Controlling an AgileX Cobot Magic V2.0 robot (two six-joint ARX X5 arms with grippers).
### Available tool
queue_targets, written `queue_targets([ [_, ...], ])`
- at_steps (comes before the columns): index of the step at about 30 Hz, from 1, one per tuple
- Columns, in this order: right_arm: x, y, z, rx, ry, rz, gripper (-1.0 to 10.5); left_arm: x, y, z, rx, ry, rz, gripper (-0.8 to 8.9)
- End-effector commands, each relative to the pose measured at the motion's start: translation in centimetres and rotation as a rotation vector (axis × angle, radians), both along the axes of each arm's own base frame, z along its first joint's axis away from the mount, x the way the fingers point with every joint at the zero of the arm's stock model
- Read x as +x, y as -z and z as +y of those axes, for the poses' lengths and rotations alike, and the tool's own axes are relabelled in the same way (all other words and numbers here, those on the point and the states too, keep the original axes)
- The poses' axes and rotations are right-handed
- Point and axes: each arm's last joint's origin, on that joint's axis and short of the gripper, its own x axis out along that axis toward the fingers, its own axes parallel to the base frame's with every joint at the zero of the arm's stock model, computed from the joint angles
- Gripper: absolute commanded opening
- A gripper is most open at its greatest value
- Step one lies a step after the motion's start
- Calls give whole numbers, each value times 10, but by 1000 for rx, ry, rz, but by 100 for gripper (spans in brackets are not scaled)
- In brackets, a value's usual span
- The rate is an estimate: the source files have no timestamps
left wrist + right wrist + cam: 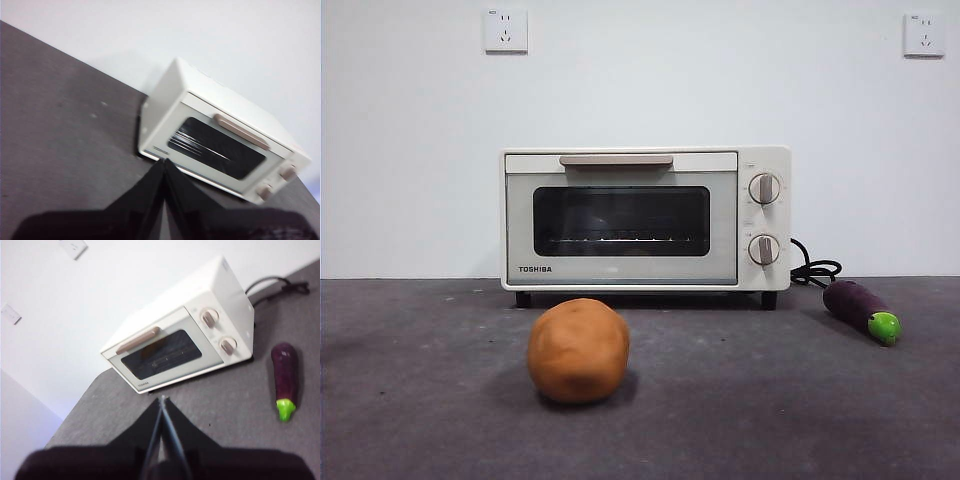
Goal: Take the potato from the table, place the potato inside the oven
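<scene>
The orange-brown potato (pixel 578 350) rests on the dark grey table (pixel 420 400) in front of the oven, slightly left of its middle. The cream-white TOSHIBA oven (pixel 645 220) stands at the back with its glass door closed; it also shows as the oven (pixel 220 140) in the left wrist view and the oven (pixel 185 335) in the right wrist view. My left gripper (pixel 165 162) is shut and empty, raised and apart from the oven. Likewise shut and empty, my right gripper (pixel 162 400) is raised before the oven. Neither wrist view shows the potato, and neither arm appears in the front view.
A purple eggplant (pixel 861 309) with a green tip lies on the table to the right of the oven, also seen as the eggplant (pixel 285 377). The oven's black cord (pixel 815 270) curls behind it. Two wall sockets (pixel 506 31) sit high on the white wall.
</scene>
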Motion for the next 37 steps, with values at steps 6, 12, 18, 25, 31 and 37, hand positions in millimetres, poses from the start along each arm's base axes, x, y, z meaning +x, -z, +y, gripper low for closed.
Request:
queue_targets([
  [6,0,-35,0,-110,-4,-31,-5,47,-32,-4,-29,183,117,-6],
  [12,6,-61,0,-205,-19,14,-3,90,-52,-10,-4,307,168,-6],
  [18,17,-81,0,-210,-49,82,-1,135,-73,-26,12,420,204,-6],
  [25,31,-96,1,-200,-93,106,0,186,-88,-51,77,524,289,-6],
  [31,40,-101,1,-193,-106,203,0,227,-89,-71,88,568,327,-6],
  [37,53,-108,1,-186,-123,263,0,263,-81,-86,75,620,363,-6],
])
